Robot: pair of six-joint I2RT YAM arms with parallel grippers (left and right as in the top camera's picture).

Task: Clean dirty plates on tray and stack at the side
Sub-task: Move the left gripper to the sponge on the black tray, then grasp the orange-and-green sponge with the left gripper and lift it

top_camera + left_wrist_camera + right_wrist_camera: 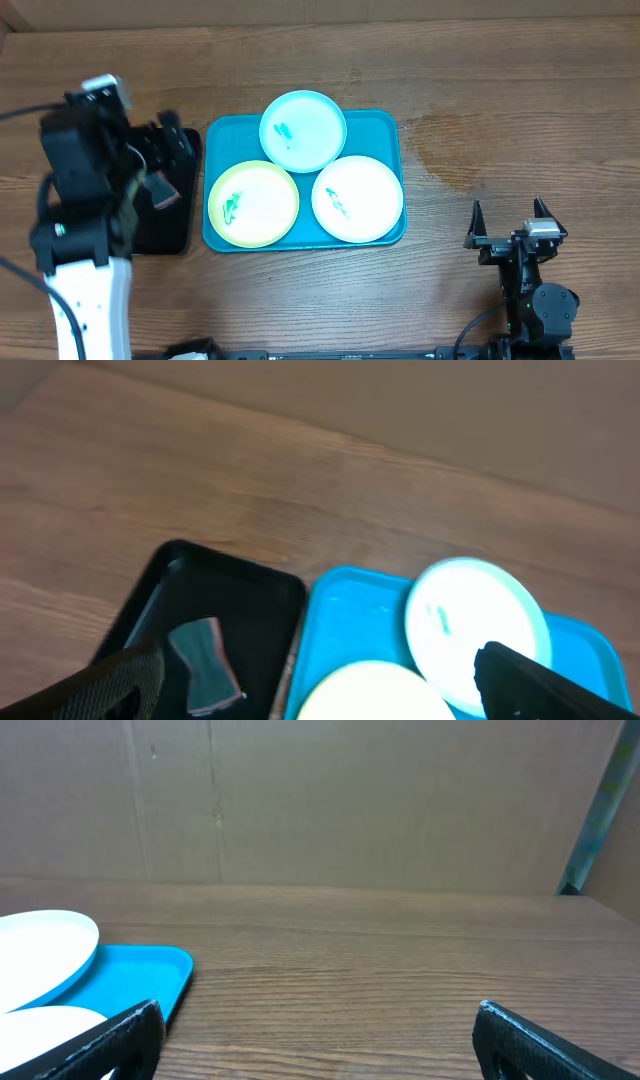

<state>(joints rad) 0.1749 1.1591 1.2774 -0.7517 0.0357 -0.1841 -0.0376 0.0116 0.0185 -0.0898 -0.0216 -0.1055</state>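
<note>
Right of my left pincer (pixel 318 660), spread open over the black tray (pixel 180 235), overhead shows three plates (pixel 303 130) on the turquoise tray (pixel 385 125); its wrist view catches two. My right pincer (pixel 508 215) is released, well apart. Surface is a wood table (pixel 500 100); behind, a cardboard wall (pixel 350 800).

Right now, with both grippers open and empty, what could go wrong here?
The cyan plate overhangs the far rim of the tray and seems to rest on the yellow-green plate and white plate; lifting either first could tip it. All three crowd together, so wiping one may shove the others.
</note>
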